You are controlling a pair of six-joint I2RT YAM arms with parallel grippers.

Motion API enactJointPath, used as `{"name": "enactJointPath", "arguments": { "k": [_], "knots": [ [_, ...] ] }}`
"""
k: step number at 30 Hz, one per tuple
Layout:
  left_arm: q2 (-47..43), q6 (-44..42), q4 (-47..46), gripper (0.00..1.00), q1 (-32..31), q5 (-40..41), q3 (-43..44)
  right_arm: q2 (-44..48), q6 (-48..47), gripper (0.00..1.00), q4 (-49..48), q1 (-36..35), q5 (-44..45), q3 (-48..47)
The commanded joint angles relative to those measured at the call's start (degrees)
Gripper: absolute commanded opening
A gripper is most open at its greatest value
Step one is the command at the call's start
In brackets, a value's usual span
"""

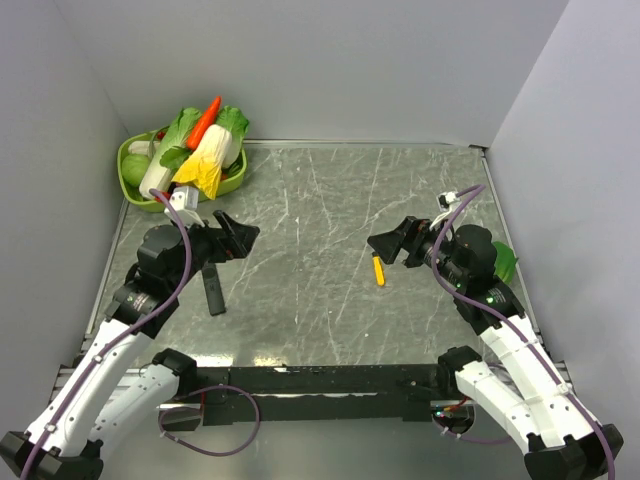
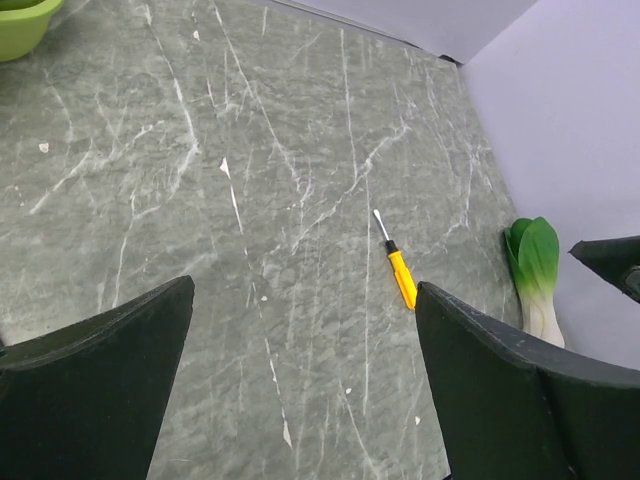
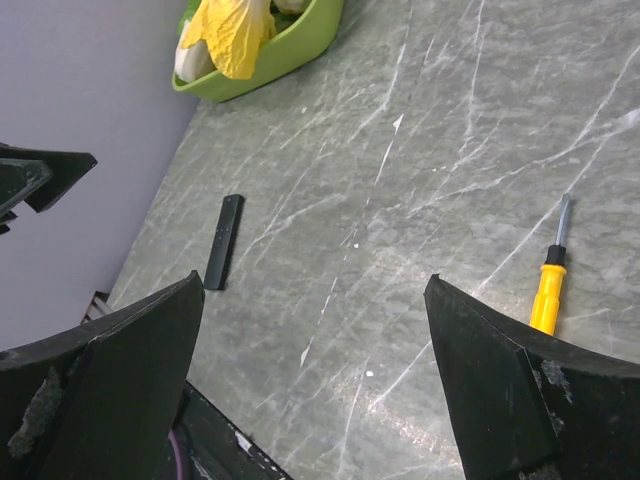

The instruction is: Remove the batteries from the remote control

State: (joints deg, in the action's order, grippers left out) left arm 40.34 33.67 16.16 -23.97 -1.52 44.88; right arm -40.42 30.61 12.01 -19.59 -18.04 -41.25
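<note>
1. The left gripper [image 1: 240,238] hangs above the table with its jaws spread wide and holds nothing. It points toward the middle of the table.
2. The right gripper [image 1: 384,244] is spread wide too and is empty. It points across at the left arm.
3. The slim flat black plastic remote control [image 1: 213,290] lies flat on the grey marbled table [image 1: 320,190], on the left side, just beside the left gripper and nearer to the arm bases. The left wrist camera does not see it.
4. The step in hand is probably the reach for the remote control. The left arm is the closer one, so it should first tilt down until the bar comes into its own view.
5. A good grip goes across the narrow width. The bar is thin, so the fingertips must go down almost to the table, or it may slide away.
6. The small yellow-handled screwdriver [image 1: 379,271] lies near the right gripper, well apart from the remote control.
7. The green plastic bowl [image 1: 126,165] of toy vegetables stands in the far left corner, so the left arm should keep off it.
</note>
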Motion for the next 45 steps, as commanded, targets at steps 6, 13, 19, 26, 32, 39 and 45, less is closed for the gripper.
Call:
{"name": "enactJointPath", "arguments": {
  "k": [6, 13, 19, 26, 32, 39, 45],
  "knots": [
    [0.18, 0.61, -0.52, 0.97, 0.06, 1.34, 0.20, 1.05, 0.68, 1.00, -2.17, 0.17, -0.59, -0.93],
    [4.82, 4.03, 5.71, 0.97, 0.06, 13.81, 1.52, 1.93, -0.46, 1.00, -1.02, 0.26, 0.29, -0.84],
    [15.62, 7.20, 19.06, 0.97, 3.22, 18.74, 6.44, 3.68, -1.43, 1.00, 0.38, 0.26, -1.03, -0.67],
    [24.43, 11.15, 21.29, 0.99, 17.44, 9.71, 2.33, 8.34, -2.66, 1.00, 0.29, 0.26, -0.15, 1.70],
    [29.62, 16.77, 20.84, 0.97, 17.90, 13.64, -0.41, 8.96, -2.31, 1.00, 1.35, 0.26, -0.15, 0.91],
    [33.48, 17.48, 19.43, 0.93, 17.64, 12.77, -1.29, 9.57, -2.92, 1.00, 1.44, 0.26, -0.68, 0.56],
    [37.08, 20.64, 19.43, 0.85, 15.09, 16.19, -1.38, 9.40, -4.07, 1.00, 3.54, 0.17, -0.33, -0.32]
  ]
}}
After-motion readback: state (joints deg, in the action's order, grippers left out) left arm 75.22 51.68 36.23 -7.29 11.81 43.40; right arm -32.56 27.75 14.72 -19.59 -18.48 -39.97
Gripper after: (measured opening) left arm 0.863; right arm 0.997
